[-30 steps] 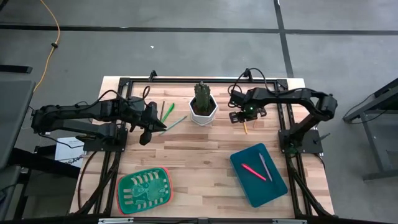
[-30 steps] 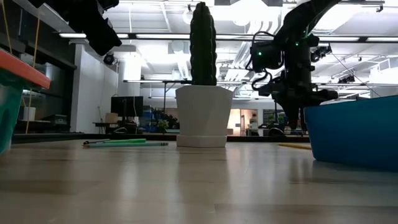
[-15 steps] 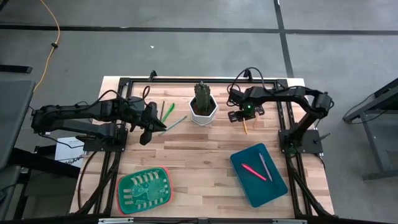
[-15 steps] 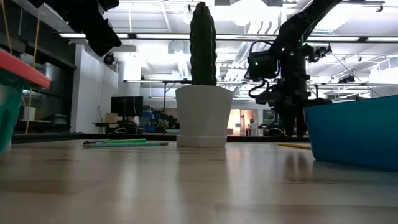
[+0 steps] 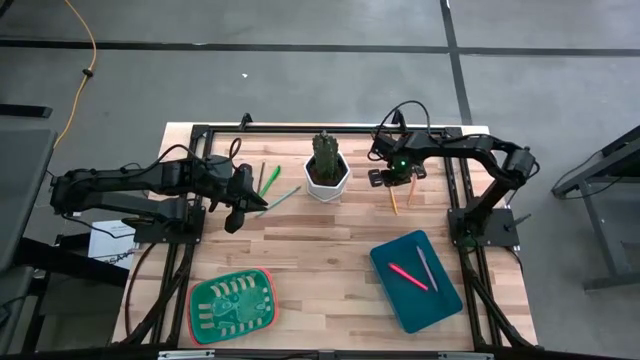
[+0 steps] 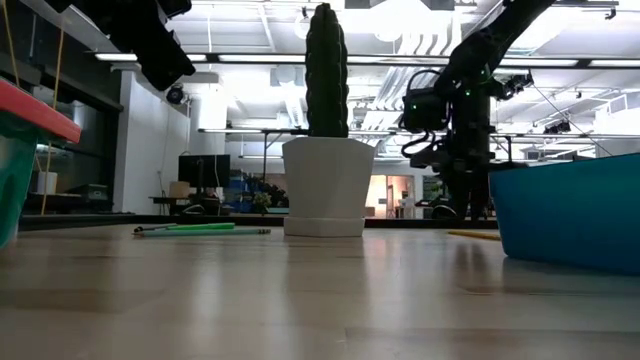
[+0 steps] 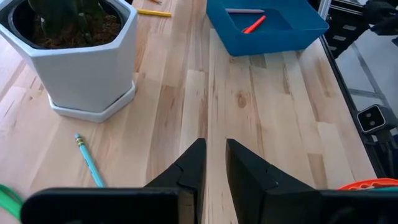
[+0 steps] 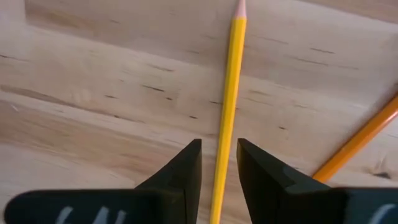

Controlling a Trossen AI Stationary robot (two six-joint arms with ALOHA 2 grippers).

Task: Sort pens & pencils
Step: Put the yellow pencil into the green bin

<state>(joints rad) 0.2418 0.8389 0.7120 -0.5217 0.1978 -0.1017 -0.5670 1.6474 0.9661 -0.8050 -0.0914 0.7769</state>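
Yellow pencil (image 8: 229, 99) lies between right tool (image 8: 219, 163) fingers; nothing crowds it.

Grey tiled floor (image 5: 300, 80) around the table, ceiling striplights (image 6: 250, 58) beyond.

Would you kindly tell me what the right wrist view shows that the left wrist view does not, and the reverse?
Only the right wrist view shows the right gripper jaws, with a yellow pencil lying on the table between them. Only the left wrist view shows the white cactus pot, the blue bin holding a pink-red pen and a grey pen, a teal pencil, and the left gripper. Both show the wooden table, the yellow pencil and part of an orange one.
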